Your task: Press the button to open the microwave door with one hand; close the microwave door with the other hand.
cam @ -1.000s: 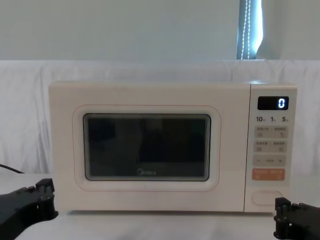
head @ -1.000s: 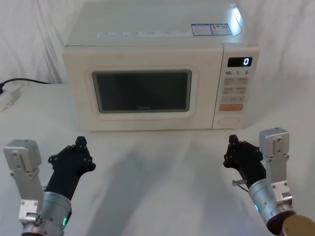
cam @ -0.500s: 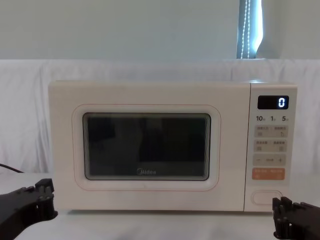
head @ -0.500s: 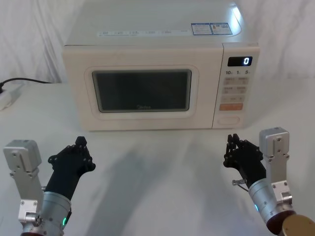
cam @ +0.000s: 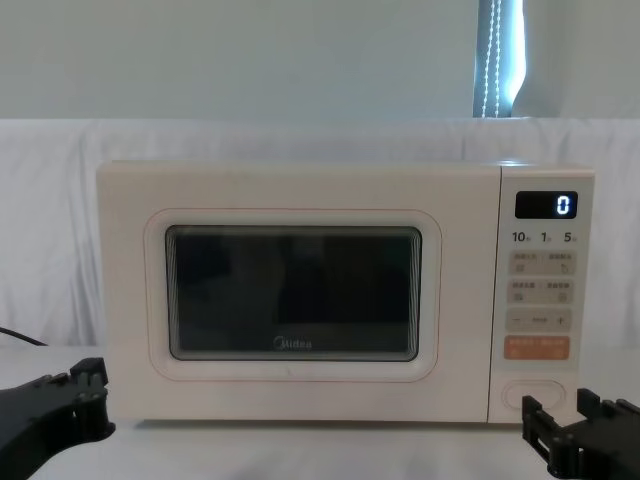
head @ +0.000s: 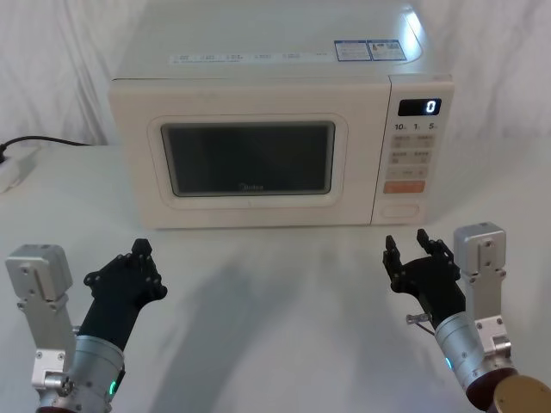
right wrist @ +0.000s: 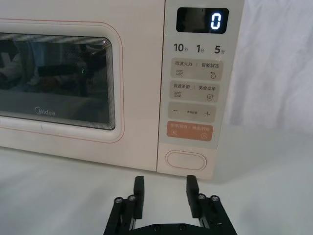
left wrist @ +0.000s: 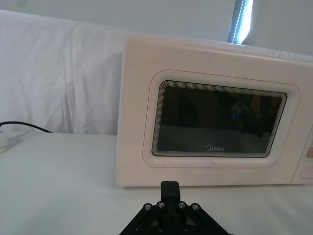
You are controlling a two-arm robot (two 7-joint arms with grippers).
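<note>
**Microwave on worktop, door shut, two pincers near its front**

Item 1. Microwave door (head: 250, 163): broad cream panel with dark tinted window and small logo under the glass; sits flush with the cabinet, closed. Occupies the left and centre of the oven's front.

Item 2. Button (right wrist: 186, 160): wide cream pill shape with thin outlined rim, lowest control on the right-hand panel, directly below the orange rectangular button (right wrist: 190, 131). Display (head: 419, 107) above reads 0.

Item 3. Right pincer (head: 411, 252): black, two fingers (right wrist: 139, 191) spread apart with a clear gap between them, holding nothing. Positioned near the robot, in front of the control panel and below the button, apart from the oven. In the chest view it shows at lower right (cam: 563, 418).

Item 4. Left pincer (head: 142, 251): black, on a grey wrist with a green light; fingers drawn together, holding nothing. Positioned near the robot at the left, in front of the door's left edge, well apart from it.

Item 5. Worktop (head: 275, 275): white covered surface carrying the oven. A black cable (head: 47, 142) lies at far left.
</note>
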